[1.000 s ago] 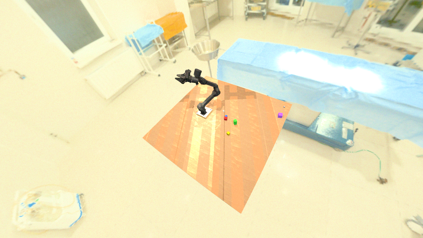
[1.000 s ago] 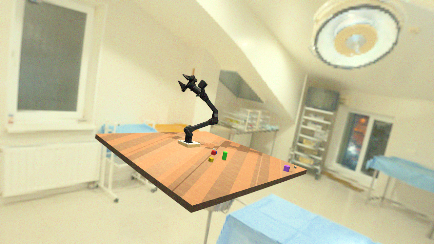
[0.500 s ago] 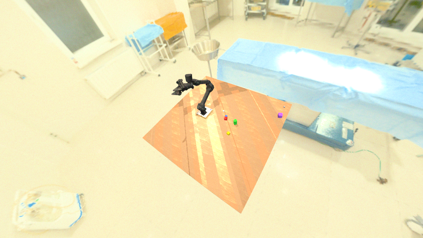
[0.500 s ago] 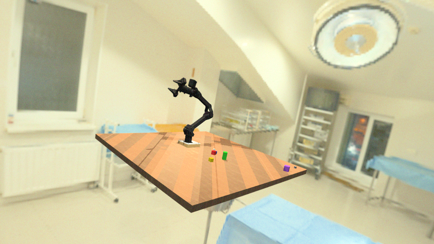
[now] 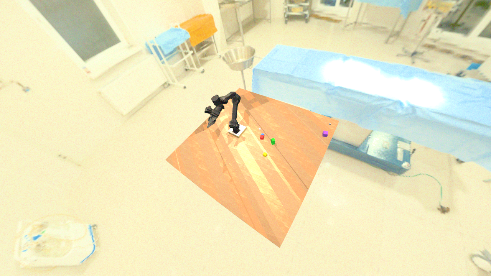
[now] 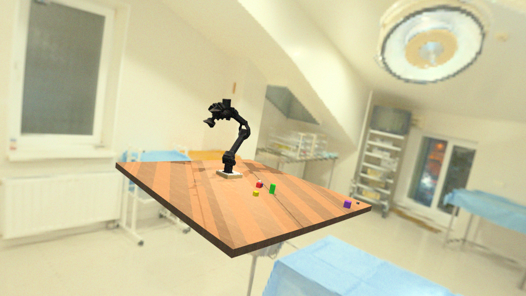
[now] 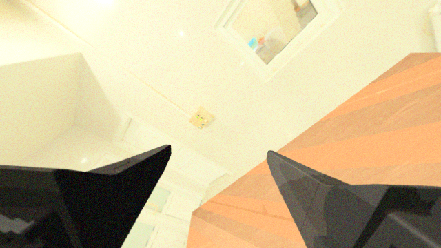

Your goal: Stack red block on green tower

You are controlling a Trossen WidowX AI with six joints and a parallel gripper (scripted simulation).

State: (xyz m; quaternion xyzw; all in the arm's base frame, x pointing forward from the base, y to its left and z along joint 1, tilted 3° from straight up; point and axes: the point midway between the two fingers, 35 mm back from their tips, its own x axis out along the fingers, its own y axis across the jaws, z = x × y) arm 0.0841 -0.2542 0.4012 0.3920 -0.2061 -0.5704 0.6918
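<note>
Top view: one small red block [image 5: 261, 137] sits on the tabletop [image 5: 240, 192] beside one green tower [image 5: 272, 141]; one yellow cube [image 5: 265, 154] and one purple cube [image 5: 324, 133] lie apart.

Exterior view: the tower stands upright.

Wrist view: the gripper [image 7: 218, 151] gapes wide, holding nothing.

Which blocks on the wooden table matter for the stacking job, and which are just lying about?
For the job:
small red cube
tall green block tower
black open claw, holding nothing

Lying about:
small yellow cube
purple cube near the table's far corner
</note>
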